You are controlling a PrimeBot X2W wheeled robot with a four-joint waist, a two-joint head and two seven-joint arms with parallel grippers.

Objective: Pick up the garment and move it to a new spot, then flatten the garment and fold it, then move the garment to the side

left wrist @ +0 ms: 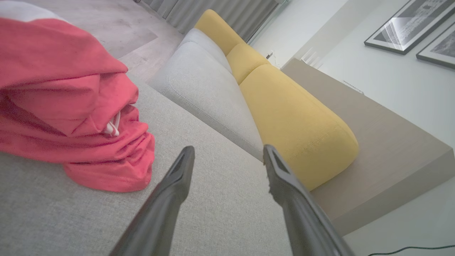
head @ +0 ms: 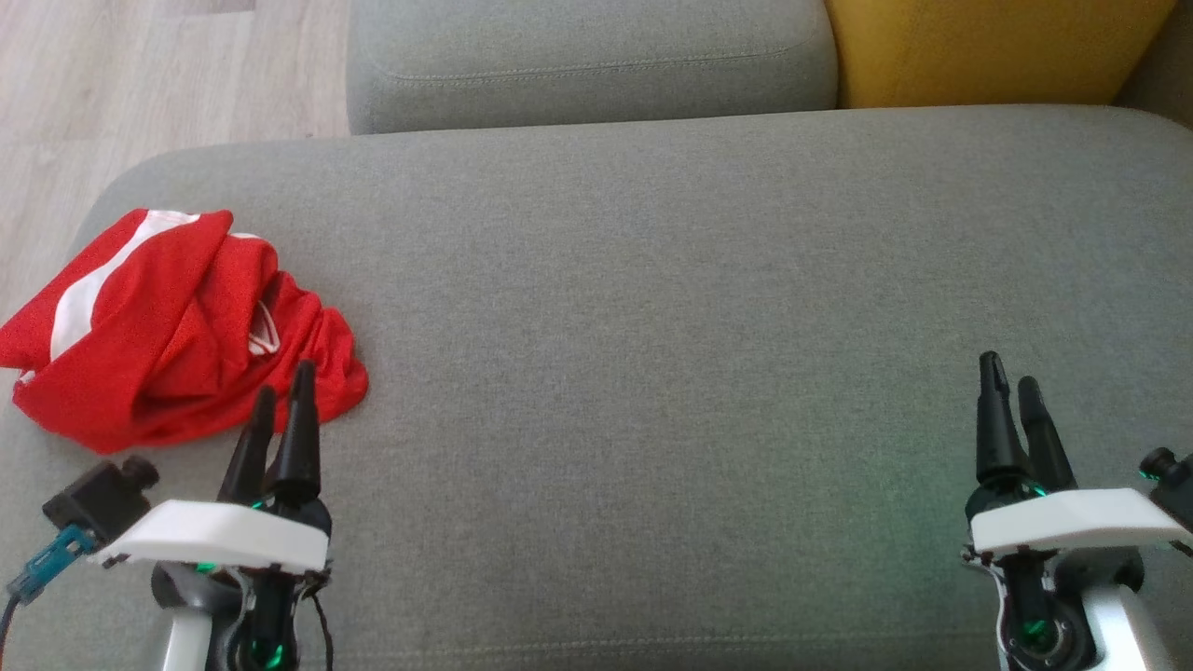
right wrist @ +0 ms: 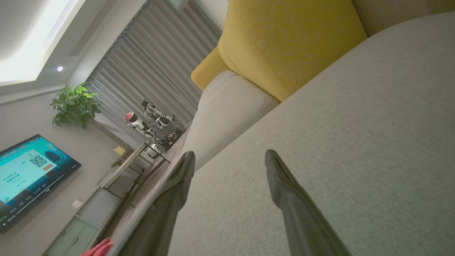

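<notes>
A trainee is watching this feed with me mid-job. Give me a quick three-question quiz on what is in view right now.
1. True or false: the left pincer is shut on the red garment.
2. The garment lies: A) crumpled at the left end of the grey seat; B) folded flat at its middle; C) on the yellow cushion.
3. Fill in: the right pincer is ____, holding nothing.

Key: 1 false; 2 A; 3 open.
</notes>
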